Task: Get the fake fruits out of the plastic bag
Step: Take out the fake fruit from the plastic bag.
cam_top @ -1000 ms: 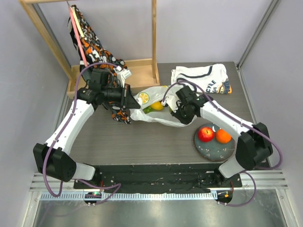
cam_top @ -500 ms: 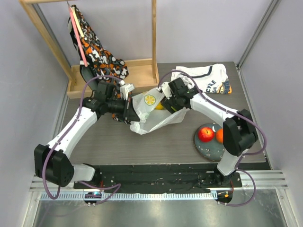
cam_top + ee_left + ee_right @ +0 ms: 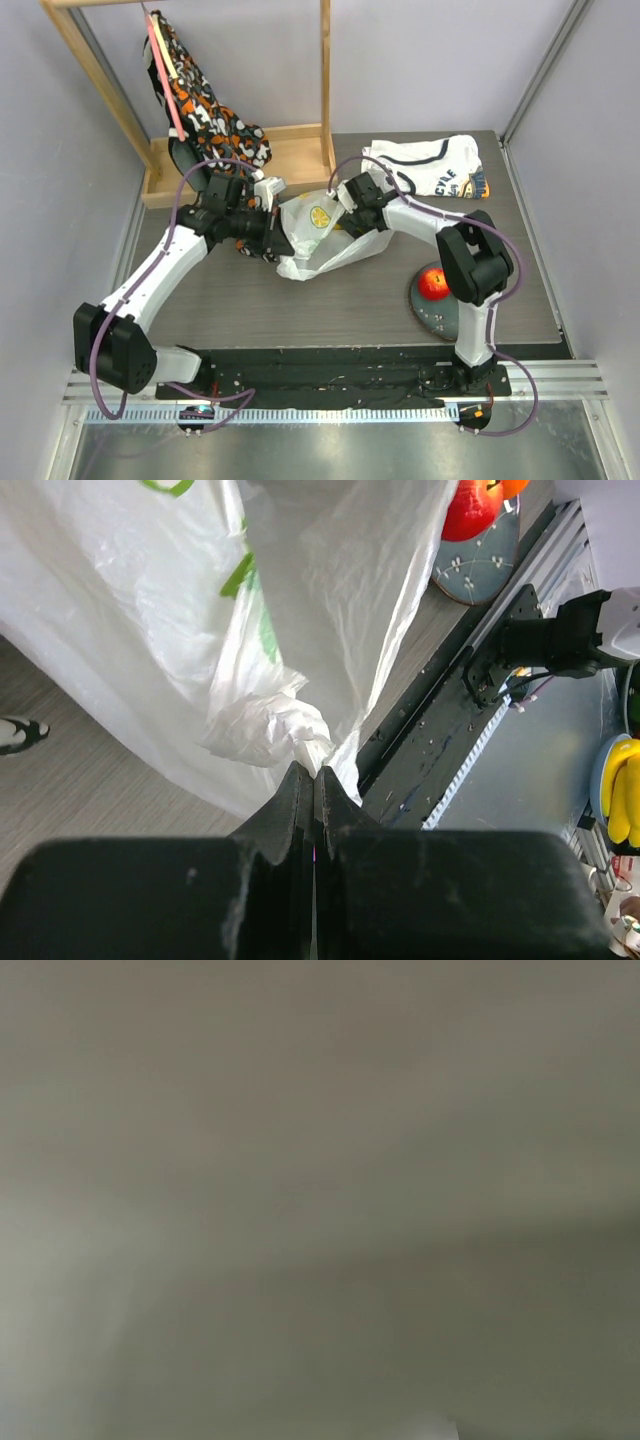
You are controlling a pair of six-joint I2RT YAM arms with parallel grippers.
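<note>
The plastic bag (image 3: 322,238) lies crumpled mid-table, its citrus-slice print (image 3: 319,216) facing up. My left gripper (image 3: 277,238) is shut on a twisted bunch of the bag's film (image 3: 290,725), its jaws (image 3: 314,772) pressed together. My right gripper (image 3: 348,203) is reaching inside the open bag, its fingertips hidden by the film. The right wrist view is a blank grey blur. A red apple (image 3: 432,283) sits on the grey plate (image 3: 432,315); in the left wrist view an orange (image 3: 512,485) shows beside this apple (image 3: 474,510). A yellow fruit inside the bag shows in part.
A wooden rack (image 3: 290,150) with a patterned orange-black cloth (image 3: 200,112) stands at the back left. A folded white shirt (image 3: 425,166) lies at the back right. The right arm's forearm (image 3: 470,255) crosses above the plate.
My right gripper moved down and away from me, from the bag's right side into the bag. My left gripper shifted towards me, bunching the bag; the yellow fruit seen earlier is now partly covered.
</note>
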